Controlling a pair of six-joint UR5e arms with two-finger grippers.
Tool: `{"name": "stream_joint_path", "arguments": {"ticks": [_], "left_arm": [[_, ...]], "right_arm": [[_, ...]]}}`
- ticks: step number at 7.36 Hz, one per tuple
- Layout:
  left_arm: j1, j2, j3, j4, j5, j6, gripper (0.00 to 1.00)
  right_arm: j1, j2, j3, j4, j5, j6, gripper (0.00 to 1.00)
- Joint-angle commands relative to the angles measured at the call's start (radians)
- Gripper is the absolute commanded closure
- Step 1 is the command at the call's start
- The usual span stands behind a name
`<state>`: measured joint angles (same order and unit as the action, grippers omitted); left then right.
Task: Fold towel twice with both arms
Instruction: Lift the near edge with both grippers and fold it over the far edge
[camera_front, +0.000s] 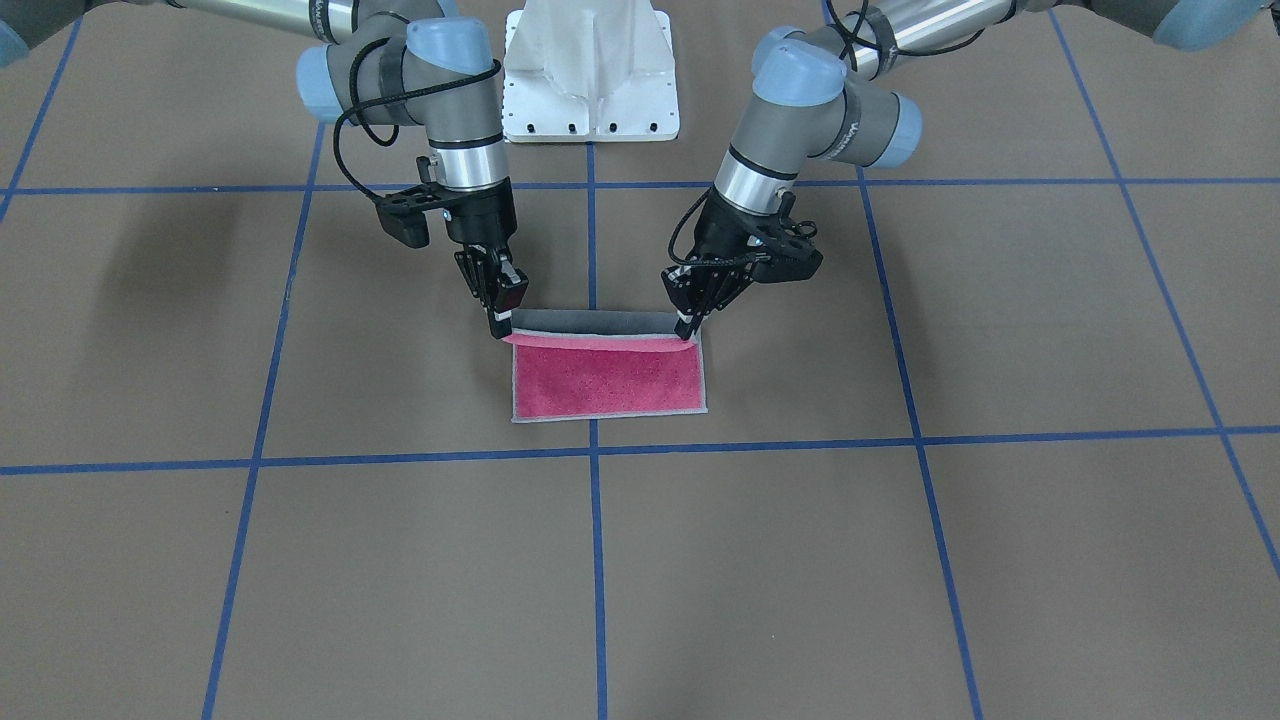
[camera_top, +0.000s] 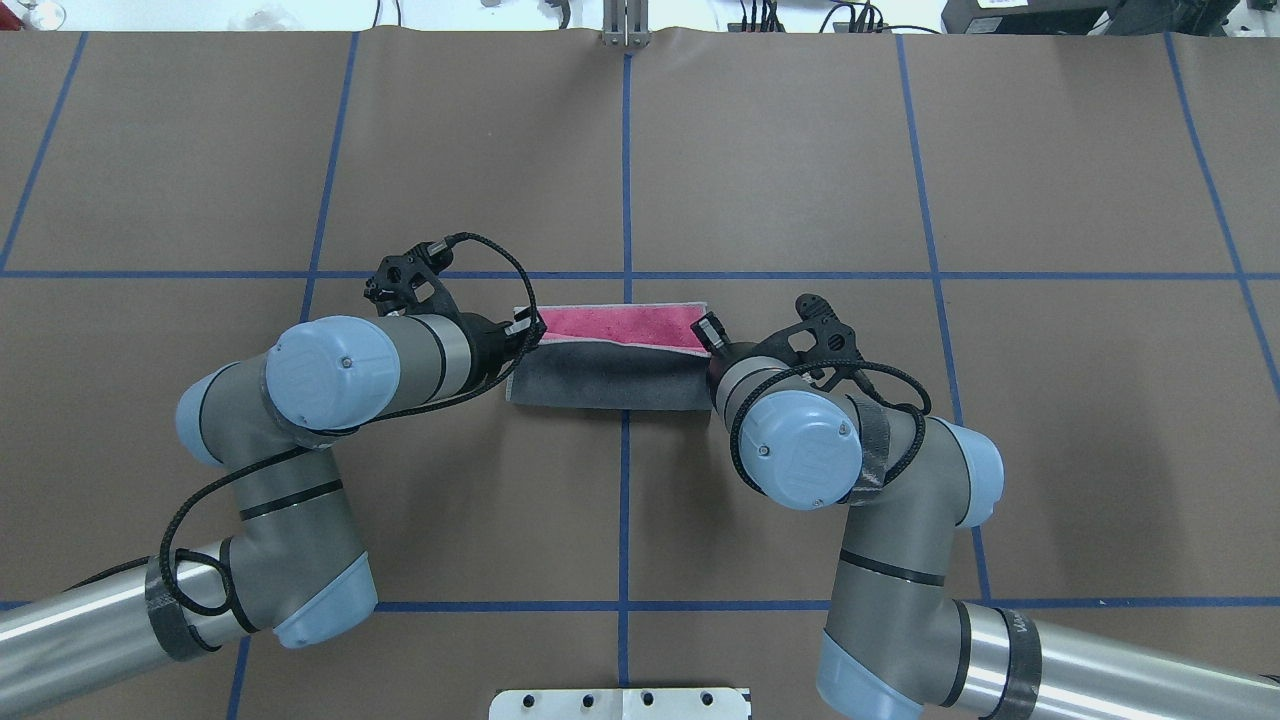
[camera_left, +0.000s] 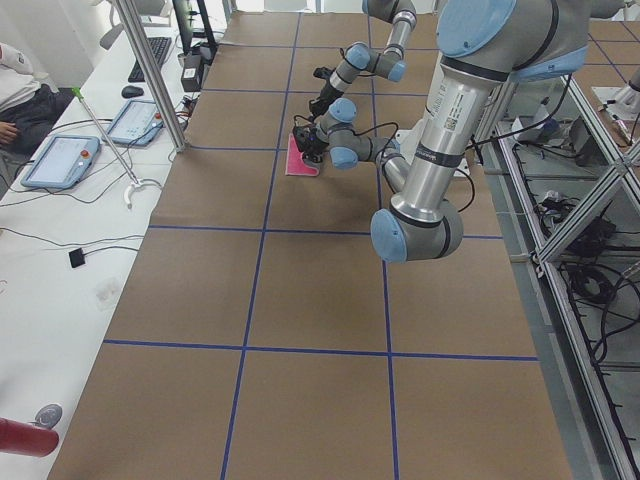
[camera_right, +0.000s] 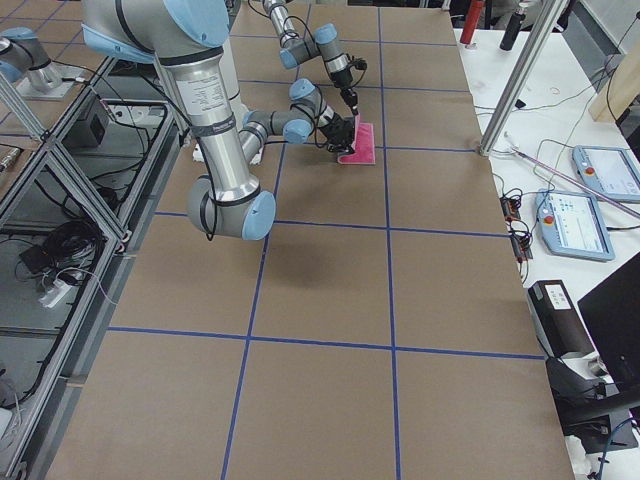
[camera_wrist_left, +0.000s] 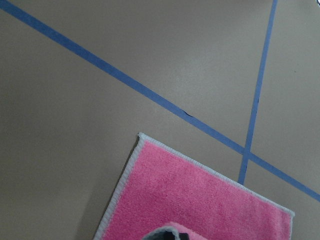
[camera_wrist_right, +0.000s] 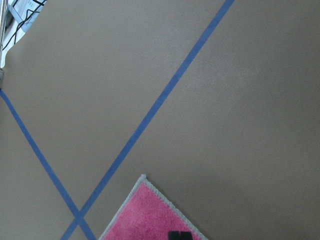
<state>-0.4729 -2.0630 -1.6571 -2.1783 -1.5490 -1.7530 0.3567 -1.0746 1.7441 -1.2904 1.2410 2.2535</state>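
The towel (camera_front: 610, 380) lies at the table's middle, pink face up, with its edge nearest the robot lifted so the grey underside (camera_top: 610, 375) shows as a band over the pink (camera_top: 620, 322). My left gripper (camera_top: 530, 328) is shut on one lifted corner; it is on the right in the front-facing view (camera_front: 688, 328). My right gripper (camera_top: 710, 335) is shut on the other lifted corner (camera_front: 500, 325). The left wrist view shows the flat pink part (camera_wrist_left: 200, 200). The right wrist view shows one pink corner (camera_wrist_right: 145, 215).
The white pedestal base (camera_front: 590, 80) stands behind the towel on the robot's side. Blue tape lines (camera_top: 627, 180) grid the brown table. A desk with tablets (camera_left: 60, 160) and a metal pole (camera_left: 150, 70) run along the far side.
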Motion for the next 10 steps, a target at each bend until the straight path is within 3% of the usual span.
{"name": "stream_joint_path", "arguments": {"ticks": [1,3,6,10], "left_arm": [[-0.001,-0.023,0.030,0.002,0.001,0.000,1.00],[-0.009,-0.023,0.031,0.002,0.001,0.001,1.00],[-0.013,-0.023,0.053,0.002,0.001,0.001,1.00],[-0.015,-0.043,0.083,0.002,0.003,0.001,1.00]], "right_arm": [[0.008,0.010,-0.002,-0.001,0.000,-0.002,1.00],[0.018,0.013,-0.009,0.000,0.003,-0.012,1.00],[0.034,0.088,-0.107,0.002,0.008,-0.015,1.00],[0.041,0.088,-0.124,0.003,0.011,-0.015,1.00]]}}
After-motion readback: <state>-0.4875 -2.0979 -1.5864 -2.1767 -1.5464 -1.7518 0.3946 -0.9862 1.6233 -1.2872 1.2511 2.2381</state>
